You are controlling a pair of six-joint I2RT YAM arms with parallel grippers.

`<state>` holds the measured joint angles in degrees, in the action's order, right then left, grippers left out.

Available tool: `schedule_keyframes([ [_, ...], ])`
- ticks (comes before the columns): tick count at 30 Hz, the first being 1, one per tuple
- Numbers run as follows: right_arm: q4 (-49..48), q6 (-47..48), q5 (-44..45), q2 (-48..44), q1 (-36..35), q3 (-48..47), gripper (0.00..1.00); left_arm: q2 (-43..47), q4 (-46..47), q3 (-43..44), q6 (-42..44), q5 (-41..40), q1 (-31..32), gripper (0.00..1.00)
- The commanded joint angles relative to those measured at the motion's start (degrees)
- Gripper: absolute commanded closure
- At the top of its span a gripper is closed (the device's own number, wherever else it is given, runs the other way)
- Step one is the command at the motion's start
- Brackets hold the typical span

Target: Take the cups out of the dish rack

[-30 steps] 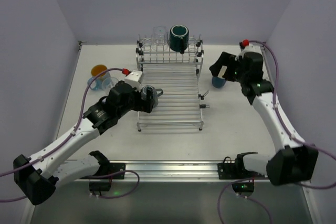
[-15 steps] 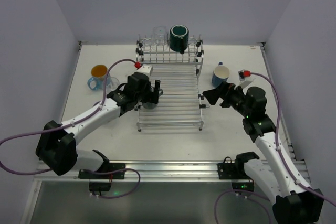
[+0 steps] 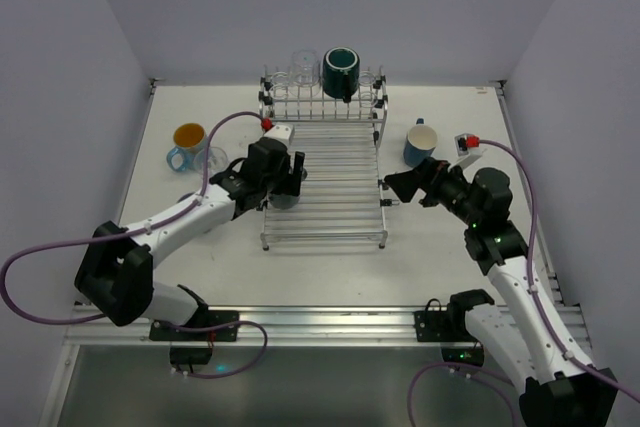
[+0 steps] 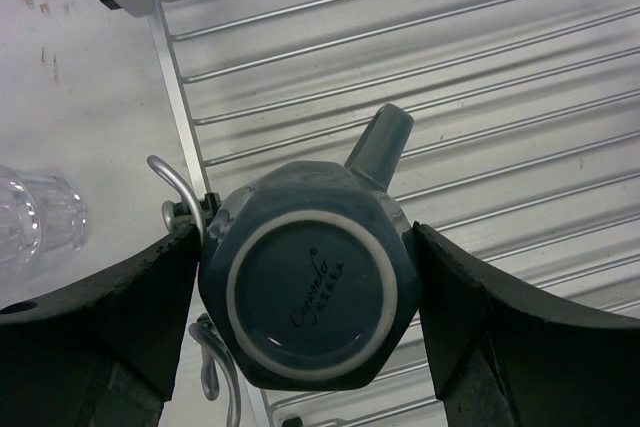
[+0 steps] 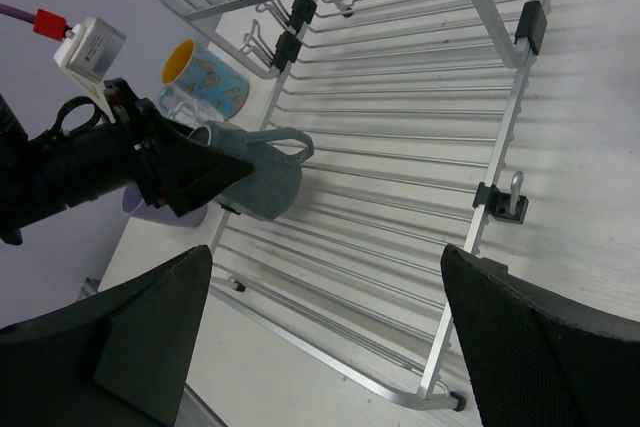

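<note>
Left gripper (image 3: 288, 178) is clamped on the dark blue-grey mug (image 4: 310, 287). The mug sits upside down, base up, on the flat tray of the dish rack (image 3: 340, 209) at its left edge, about mid-depth. In the left wrist view both fingers (image 4: 140, 312) press the mug's sides, one left and one right. The handle (image 4: 381, 141) points away from the gripper, out of the gap and over the slats.

Right gripper (image 3: 393, 187) hovers just right of the rack's right rail. Its fingers are wide apart with nothing between them, well apart from the mug.

Other cups:
- teal mug (image 3: 341, 72) and clear glass tumblers (image 3: 300, 63) on the raised far tier
- light blue mug with orange inside (image 3: 187, 143) on the table left of the rack, with a clear tumbler (image 3: 212, 158) just beside it
- blue mug with pale inside (image 3: 421, 142) on the table right of the rack
</note>
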<state>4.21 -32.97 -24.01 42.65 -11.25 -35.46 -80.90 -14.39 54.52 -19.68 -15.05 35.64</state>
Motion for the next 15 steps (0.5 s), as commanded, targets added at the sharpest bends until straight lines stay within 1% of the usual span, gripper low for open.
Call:
schedule_keyframes([
  [1,-2.1,-1.48,-2.01,-1.52,-0.09,-0.31,0.01,1.09,5.08,-1.08,-0.44,1.87,-0.04,0.51],
  [2,-2.01,-1.57,-2.09,-1.52,-0.27,-0.48,0.01,2.93,5.08,-1.17,-0.53,1.6,-0.04,0.6],
  [4,-2.01,-2.01,-2.09,-1.26,-0.7,-0.66,0.01,4.87,4.9,-1.44,-0.36,1.34,-0.04,0.67],
  [5,-2.1,-2.18,-2.01,-1.17,-0.97,-0.83,0.01,5.75,4.64,-1.44,-0.27,1.16,-0.04,0.74],
  [7,-2.27,-2.71,-1.74,-0.91,-2.02,-1.01,0.01,8.12,4.38,-1.26,-0.18,1.25,-0.04,0.79],
  [8,-2.36,-2.89,-1.31,-0.99,-2.64,-1.01,0.01,9.44,4.2,-1.17,-0.18,1.6,0.04,0.83],
  [13,-1.22,-3.24,1.86,-1.26,-7.38,-2.5,0.01,12.96,4.28,-0.73,-0.71,2.3,0.05,0.93],
  [14,-1.22,-3.41,2.3,-1.34,-8.26,-2.68,0.01,13.49,4.2,-0.56,-0.88,2.83,0.05,0.97],
  [15,-1.48,-4.2,2.91,-1.35,-10.09,-2.86,0.01,13.75,4.28,-0.47,-1.06,3.35,0.05,0.98],
])
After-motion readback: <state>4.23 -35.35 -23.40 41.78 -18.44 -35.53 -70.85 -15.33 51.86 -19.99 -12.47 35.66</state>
